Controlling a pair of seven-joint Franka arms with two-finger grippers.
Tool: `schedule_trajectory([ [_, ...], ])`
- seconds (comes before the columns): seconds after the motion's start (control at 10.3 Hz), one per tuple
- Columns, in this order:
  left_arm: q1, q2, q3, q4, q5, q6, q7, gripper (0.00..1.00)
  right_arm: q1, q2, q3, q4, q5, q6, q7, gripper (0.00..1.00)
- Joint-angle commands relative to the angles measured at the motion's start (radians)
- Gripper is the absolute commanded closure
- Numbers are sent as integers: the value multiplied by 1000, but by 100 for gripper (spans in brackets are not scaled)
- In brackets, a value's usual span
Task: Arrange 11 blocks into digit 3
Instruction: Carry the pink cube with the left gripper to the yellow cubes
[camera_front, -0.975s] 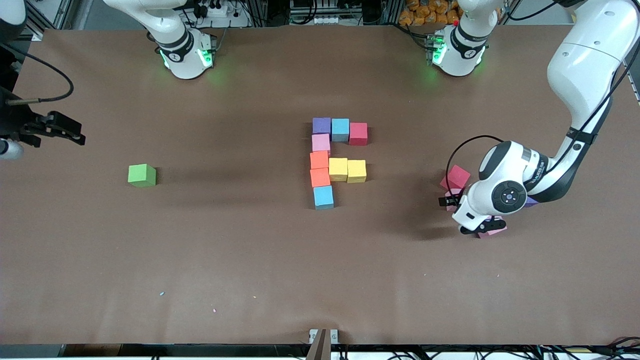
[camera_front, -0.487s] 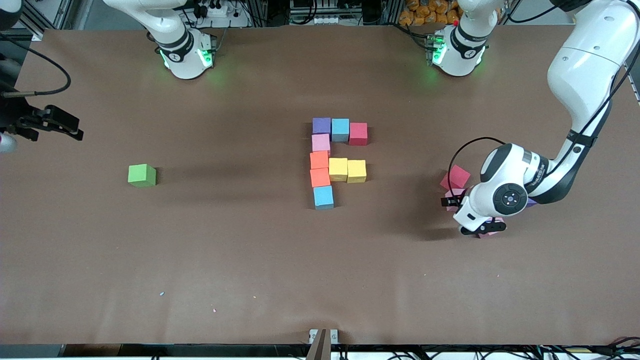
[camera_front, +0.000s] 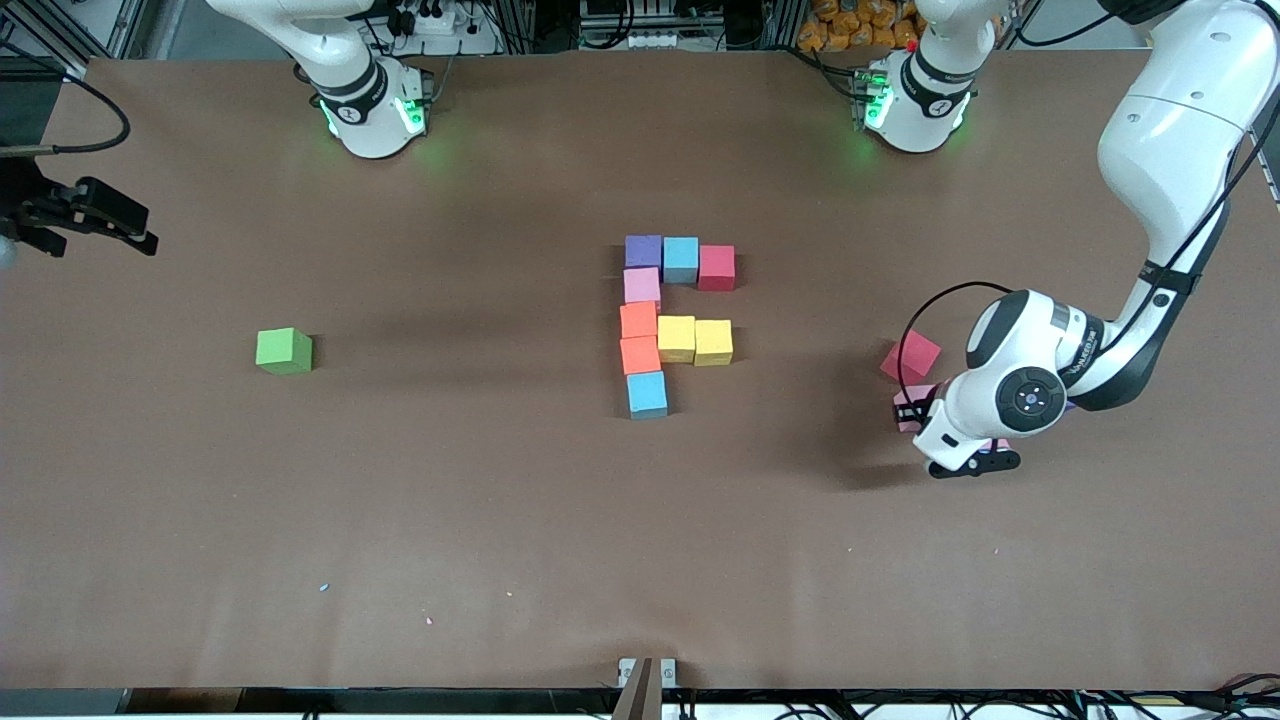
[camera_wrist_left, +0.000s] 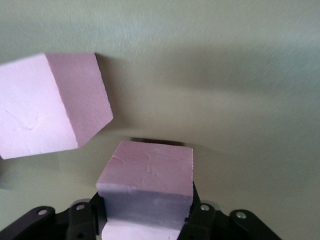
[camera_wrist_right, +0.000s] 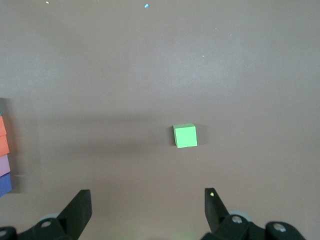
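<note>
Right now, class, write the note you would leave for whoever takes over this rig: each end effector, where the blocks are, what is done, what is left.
Left end effector: closing on a pink block, low over the loose blocks at the left arm's end of the table, where a red block and another pink block lie.
Right end effector: open, empty, waiting at the right arm's end of the table.
Done: nine blocks joined mid-table, from the purple block down to the blue block.
Left: two more blocks to finish the 3.
Green block sits alone.
</note>
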Motion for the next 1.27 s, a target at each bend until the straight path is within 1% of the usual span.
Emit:
schedule_trajectory([
  [0.0,-107,20,2,71,-85,-8,-187,96,1,-11,3,-25,11,4,10,0],
  [0.1,-129,32,2,98,-115,-7,-311,97,20,-14,6,-22,10,6,13,0],
  [0.19,-164,34,2,103,-145,3,-422,100,21,-14,4,-24,10,5,19,0],
  [0.29,-204,38,2,118,-162,32,-507,100,19,-15,4,-29,10,3,21,0],
  [0.39,-229,63,2,143,-166,52,-624,100,22,-14,4,-26,10,15,37,0],
  [0.49,-253,93,2,183,-169,56,-767,100,22,-12,4,-27,11,15,92,0],
  [0.58,-287,116,2,206,-166,67,-955,100,21,-12,4,-27,11,15,106,0],
  [0.68,-331,123,34,223,-167,100,-1077,100,21,-12,4,-27,11,18,111,0],
  [0.88,-431,126,95,250,-169,112,-1205,100,21,-12,4,-27,11,12,111,0],
  [1.17,-483,130,98,261,-170,139,-1365,100,22,-11,4,-27,11,9,105,0],
])
